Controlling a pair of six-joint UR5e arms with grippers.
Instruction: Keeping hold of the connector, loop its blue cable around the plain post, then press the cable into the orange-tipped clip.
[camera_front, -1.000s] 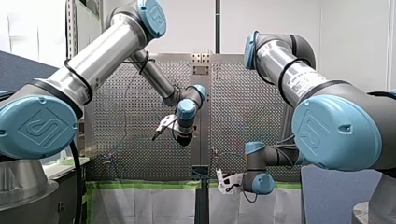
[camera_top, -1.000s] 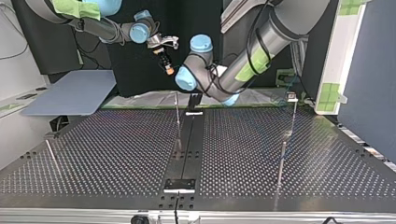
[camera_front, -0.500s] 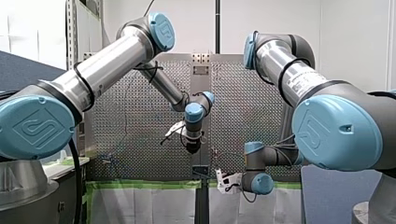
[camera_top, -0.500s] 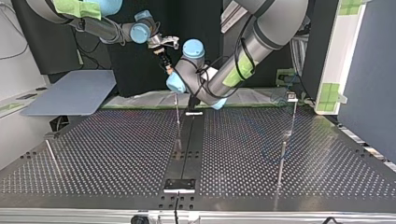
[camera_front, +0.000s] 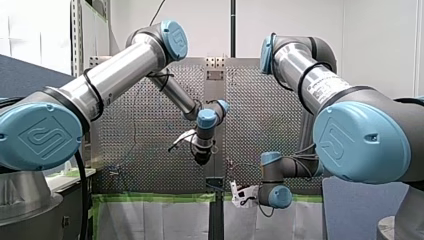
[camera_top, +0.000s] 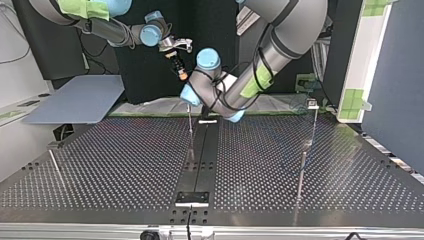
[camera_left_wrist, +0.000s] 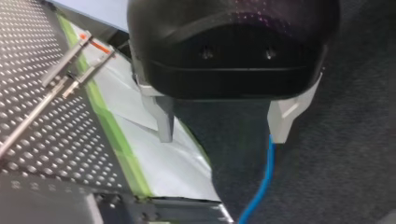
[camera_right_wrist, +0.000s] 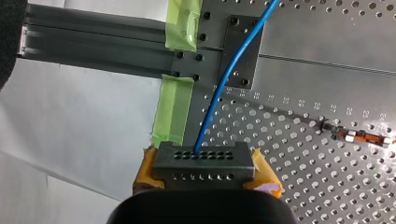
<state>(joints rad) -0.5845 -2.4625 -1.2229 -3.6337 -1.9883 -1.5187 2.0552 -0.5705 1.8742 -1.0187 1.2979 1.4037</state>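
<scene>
— Perforated metal table (camera_top: 125, 165) fills the scene, with green tape (camera_right_wrist: 180, 28) along its edge. What is at the front view's left?

— First the left arm (camera_front: 125, 65), which bends down toward the middle of the table. The left jaws are wide apart and hold nothing. In the left wrist view the blue cable (camera_left_wrist: 265, 182) passes just beside one finger (camera_left_wrist: 281, 123), and I cannot tell if it touches.

— And further to the right?

— The right arm (camera_front: 320, 85), low at the table's edge. The right jaws are closed on the connector (camera_right_wrist: 204, 163), a dark block, with a yellow pad (camera_right_wrist: 145, 173) on each side. It is held off the table, over the taped edge. The cable leaves its face and runs across a small bolted plate (camera_right_wrist: 240, 51).

— How will it handle?

— I think the cable is light and soft, so it should bend around a thin post (camera_top: 190, 131) easily, but it may spring back. The connector is stiff, so the side grip seems good. For a second hold I would take the cable itself, near the orange-tipped clip (camera_right_wrist: 357, 136), and press gently.

— What changed from one second ago?

— The left arm's wrist has moved toward the front view's right, nearer to the connector. The right arm is almost at the same place.
</scene>
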